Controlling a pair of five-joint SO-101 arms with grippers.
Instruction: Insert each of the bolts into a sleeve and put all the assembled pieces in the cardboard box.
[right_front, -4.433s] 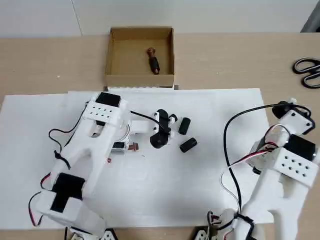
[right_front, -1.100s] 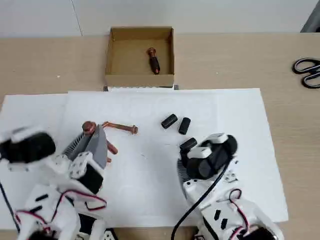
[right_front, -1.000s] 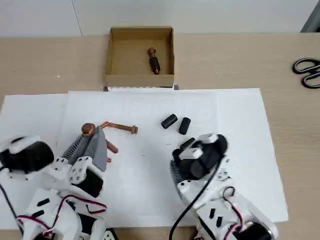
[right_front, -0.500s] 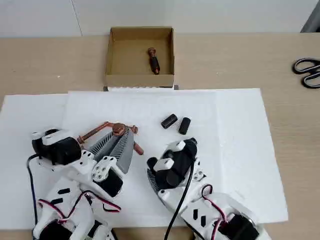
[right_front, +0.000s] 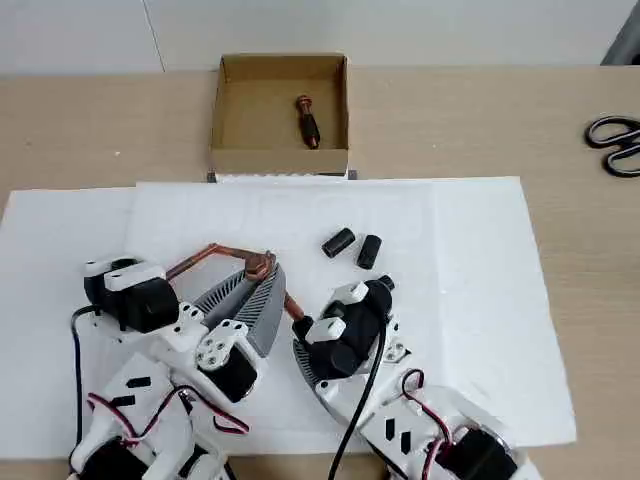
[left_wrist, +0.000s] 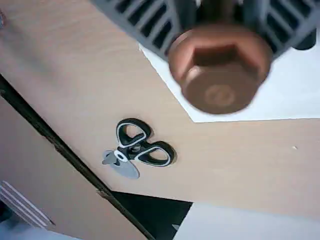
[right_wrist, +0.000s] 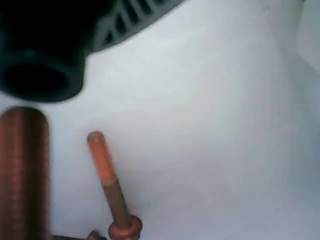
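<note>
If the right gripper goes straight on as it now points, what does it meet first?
Probably the threaded end of the bolt in the left gripper, just ahead of the right gripper's sleeve; depth is unclear.

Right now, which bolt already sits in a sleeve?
The bolt in the box; the others, in the left end effector or on the paper, are bare.

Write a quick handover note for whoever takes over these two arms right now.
Left gripper: shut on a bolt.
Right gripper: shut on a sleeve; the bolt's tip is close to its mouth, not yet in.
Done: one assembled piece lies in the cardboard box.
To do: mate this pair and box it, then the two loose sleeves and loose bolts on the paper.
</note>
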